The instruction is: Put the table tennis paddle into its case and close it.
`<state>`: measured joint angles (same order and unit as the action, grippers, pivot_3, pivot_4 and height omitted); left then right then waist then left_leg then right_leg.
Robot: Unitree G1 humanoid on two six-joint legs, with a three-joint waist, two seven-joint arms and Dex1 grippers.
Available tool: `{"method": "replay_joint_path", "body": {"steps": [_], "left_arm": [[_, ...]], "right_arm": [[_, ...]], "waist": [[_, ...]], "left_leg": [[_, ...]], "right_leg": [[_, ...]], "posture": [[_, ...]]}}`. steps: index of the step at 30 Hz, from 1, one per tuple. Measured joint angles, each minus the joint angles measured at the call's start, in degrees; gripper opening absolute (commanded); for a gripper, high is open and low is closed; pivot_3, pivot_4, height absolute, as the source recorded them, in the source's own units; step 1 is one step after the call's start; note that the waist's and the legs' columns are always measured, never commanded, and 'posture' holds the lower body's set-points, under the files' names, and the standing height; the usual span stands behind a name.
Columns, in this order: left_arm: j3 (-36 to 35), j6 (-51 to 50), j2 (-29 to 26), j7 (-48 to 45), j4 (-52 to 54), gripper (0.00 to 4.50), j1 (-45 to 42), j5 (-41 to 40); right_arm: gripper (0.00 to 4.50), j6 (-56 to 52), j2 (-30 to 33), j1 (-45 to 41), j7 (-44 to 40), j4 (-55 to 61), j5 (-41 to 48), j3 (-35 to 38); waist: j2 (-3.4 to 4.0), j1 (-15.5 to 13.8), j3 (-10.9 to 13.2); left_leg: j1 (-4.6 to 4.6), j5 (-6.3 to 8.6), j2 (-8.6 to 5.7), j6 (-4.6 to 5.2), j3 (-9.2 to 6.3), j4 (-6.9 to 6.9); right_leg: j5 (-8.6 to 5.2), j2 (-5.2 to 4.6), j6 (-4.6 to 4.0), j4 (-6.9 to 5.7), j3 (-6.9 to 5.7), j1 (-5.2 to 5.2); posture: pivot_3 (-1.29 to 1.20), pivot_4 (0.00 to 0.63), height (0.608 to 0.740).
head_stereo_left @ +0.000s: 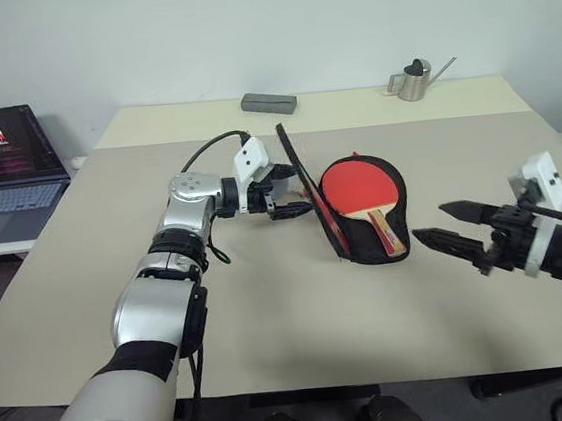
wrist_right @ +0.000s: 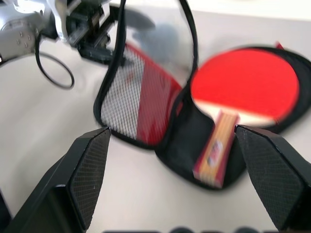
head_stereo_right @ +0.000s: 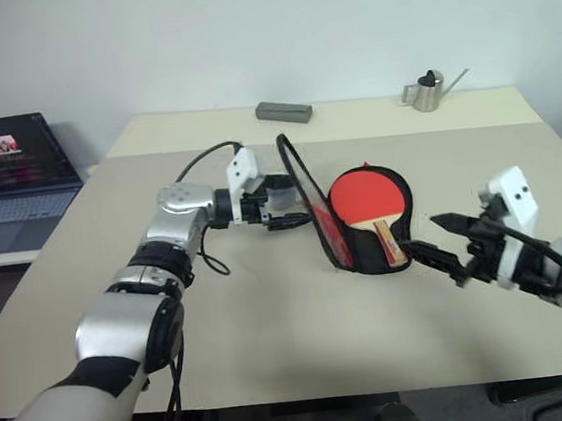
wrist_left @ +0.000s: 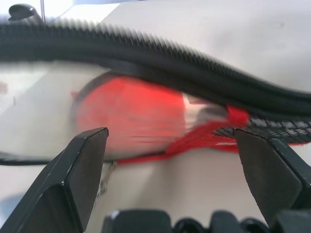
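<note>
Half done, by the look of it: table tennis paddle (head_stereo_left: 362,191) already lying face up inside the case (head_stereo_left: 398,244), red blade toward the far side of the case, handle pointing to its near end. Case itself flat on the beige table (head_stereo_left: 273,322), its red mesh lid (head_stereo_left: 309,189) standing nearly upright on the left side of the case. Left gripper (head_stereo_left: 291,205) just left of the raised lid, fingers spread wide, clamped on nothing. Right gripper (head_stereo_left: 454,226) just right of the case's near end, fingers likewise apart and empty. Lid probably soft, light and floppy, rim stiffened by the zip; likely best pushed over from the outer face, near its upper edge. Zip pull too small to make out.
</note>
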<state>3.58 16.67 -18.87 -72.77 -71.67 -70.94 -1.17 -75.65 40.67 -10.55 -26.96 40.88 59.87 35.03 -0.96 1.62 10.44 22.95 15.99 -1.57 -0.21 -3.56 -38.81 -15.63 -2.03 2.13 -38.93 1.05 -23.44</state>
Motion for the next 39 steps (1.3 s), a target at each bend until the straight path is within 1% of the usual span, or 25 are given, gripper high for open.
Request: {"method": "replay_joint_path", "body": {"steps": [8,10,15,21,26,29,32,35,39], "left_arm": [[0.7,0.34,3.46,1.54,-2.36,4.5,-2.61,2.85],[1.25,0.36,5.59,2.62,-3.24,4.5,-3.3,4.61],[2.34,0.34,9.04,4.74,-4.16,4.5,-4.06,7.23],[3.27,0.16,11.5,6.26,-5.25,4.5,-4.1,9.81],[3.71,0.07,12.82,6.41,-5.43,4.5,-4.09,11.2],[3.25,0.08,13.14,5.58,-5.43,4.5,-4.09,11.05],[1.21,0.1,12.57,3.51,-5.41,4.5,-4.09,9.33],[-2.19,0.09,10.41,0.59,-4.86,4.5,-4.11,5.93],[-6.28,0.06,5.84,-3.14,-2.39,4.5,-3.84,1.71]], "right_arm": [[4.46,1.54,0.04,5.41,7.67,3.27,8.29,2.54],[4.46,3.04,1.07,7.61,11.28,3.89,12.38,3.37],[4.46,6.65,4.27,10.98,16.65,3.94,18.15,4.22],[4.46,11.83,8.28,14.57,22.46,3.91,24.34,4.2],[4.46,15.41,10.88,16.75,25.49,3.87,27.2,3.93],[4.46,17.11,12.66,16.7,26.42,3.43,27.51,2.41],[4.46,18.18,13.49,15.08,27.04,0.96,27.91,-0.45],[4.46,19.2,13.64,10.32,27.09,-3.13,26.67,-4.67],[4.46,19.73,13.07,1.79,27.02,-10.62,22.86,-11.42]], "waist": [[-0.05,0.0,0.03],[-0.1,-0.09,0.06],[-0.14,-0.3,0.08],[-0.16,-0.17,0.09],[-0.19,-0.19,0.11],[-0.19,-0.17,0.11],[-0.21,-0.04,0.12],[-0.21,0.25,0.12],[-0.21,0.27,0.12]], "left_leg": [[-0.02,-0.01,-0.02,0.01,0.0,-0.02],[-0.02,-0.01,-0.03,0.01,-0.02,-0.03],[-0.02,-0.01,-0.07,0.01,-0.02,-0.04],[-0.04,-0.01,-0.06,0.01,-0.02,-0.03],[-0.04,-0.01,-0.07,0.02,0.02,-0.03],[-0.06,-0.01,-0.06,0.02,0.0,-0.03],[-0.07,-0.01,-0.06,0.02,0.04,-0.03],[-0.12,-0.02,-0.03,0.02,0.1,-0.04],[-0.13,-0.02,0.01,0.02,0.07,-0.04]], "right_leg": [[-0.01,0.0,0.02,-0.02,0.01,0.04],[-0.01,0.0,0.03,-0.02,0.0,0.05],[-0.04,-0.02,0.07,0.01,0.02,0.1],[-0.04,0.0,0.07,-0.01,0.02,0.11],[-0.05,-0.01,0.09,0.0,0.05,0.13],[-0.05,0.0,0.09,-0.01,0.05,0.13],[-0.05,0.01,0.08,-0.01,0.07,0.14],[-0.04,0.03,0.08,-0.03,0.12,0.14],[-0.04,0.05,0.07,-0.04,0.1,0.14]], "posture": [[0.0,0.15,0.74],[0.0,0.15,0.74],[0.0,0.15,0.74],[0.0,0.15,0.74],[0.0,0.15,0.74],[0.0,0.15,0.74],[0.0,0.15,0.74],[0.0,0.15,0.74],[0.0,0.15,0.74]]}}
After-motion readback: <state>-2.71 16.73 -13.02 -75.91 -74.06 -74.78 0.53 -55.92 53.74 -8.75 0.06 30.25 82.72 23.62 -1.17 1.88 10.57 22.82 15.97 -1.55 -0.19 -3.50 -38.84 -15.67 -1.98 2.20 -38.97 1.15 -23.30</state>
